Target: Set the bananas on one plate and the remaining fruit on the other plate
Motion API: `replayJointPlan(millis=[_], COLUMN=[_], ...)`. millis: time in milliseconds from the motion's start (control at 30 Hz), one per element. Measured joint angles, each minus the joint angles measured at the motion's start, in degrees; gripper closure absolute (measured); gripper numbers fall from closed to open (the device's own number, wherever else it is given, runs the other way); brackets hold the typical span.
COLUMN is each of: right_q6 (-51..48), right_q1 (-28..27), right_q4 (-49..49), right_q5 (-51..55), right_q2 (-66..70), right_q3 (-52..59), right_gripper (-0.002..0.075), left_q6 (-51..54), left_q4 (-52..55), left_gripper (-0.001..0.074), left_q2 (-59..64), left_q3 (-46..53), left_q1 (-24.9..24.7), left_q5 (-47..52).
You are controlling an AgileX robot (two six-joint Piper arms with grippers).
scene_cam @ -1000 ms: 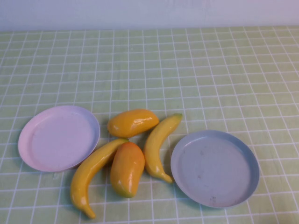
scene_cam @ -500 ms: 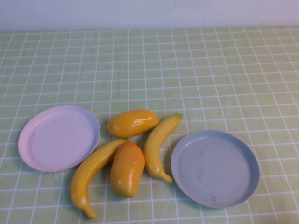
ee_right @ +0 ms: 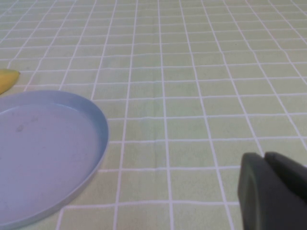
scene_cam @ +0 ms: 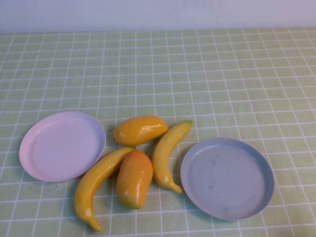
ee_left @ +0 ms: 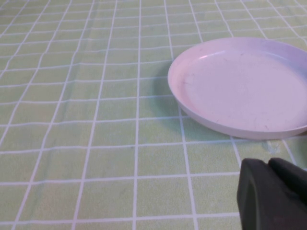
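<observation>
A pale green cloth with a white grid is covering the desk, with a plain light wall running behind it. The left hand (ee_left: 283, 191) is hanging low over the cloth just beside the pink plate (scene_cam: 62, 145), its fingers pressed together and holding nothing. The right hand (ee_right: 278, 191) is waiting the same way beside the grey-blue plate (scene_cam: 227, 177), closed and empty. Neither hand is showing in the high view.

Taking the pink plate as the landmark, all four fruits are lying in a cluster just off its edge, on the side facing the grey-blue plate. One banana (scene_cam: 98, 180) is nearly touching the pink rim, its long axis slanting away from it toward the robot. The second banana (scene_cam: 168, 150) is lying on the far side of the cluster, close to the grey-blue plate. One mango (scene_cam: 140, 129) is lying crosswise between the banana tips, and the other mango (scene_cam: 133, 177) is lying between the two bananas. Both plates are sitting empty, so nothing is sorted yet. The right hand looks better placed for the second banana, the left for the mangoes.
</observation>
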Motion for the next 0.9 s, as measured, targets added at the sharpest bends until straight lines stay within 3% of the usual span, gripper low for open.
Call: replayJointPlan(millis=[167,467,600,733,900], right_q6=[0.0,0.0,0.0,0.0,0.0], right_q1=[0.0,0.0,0.0,0.0,0.0], right_q4=[0.0,0.0,0.0,0.0,0.0], right_q5=[0.0,0.0,0.0,0.0,0.0], right_q2=[0.0,0.0,0.0,0.0,0.0], right_q3=[0.0,0.0,0.0,0.0,0.0], right_gripper=[0.0741,0.0741,0.0741,0.0741,0.0741], left_q6=[-1.06,-10.41,-10.93,-11.06,-12.53], left_q4=[-3.6,-24.03,-26.23,-28.66,-32.94], left_gripper=[0.0736,0.0736,0.0736,0.0736,0.0736], left_q2=[0.0,0.0,0.0,0.0,3.97], left_q3=[0.0,0.0,0.0,0.0,-3.38], left_q1=[0.0,0.0,0.0,0.0,0.0], left_q5=[-1.0,-11.1,-12.14,-11.9,-3.66])
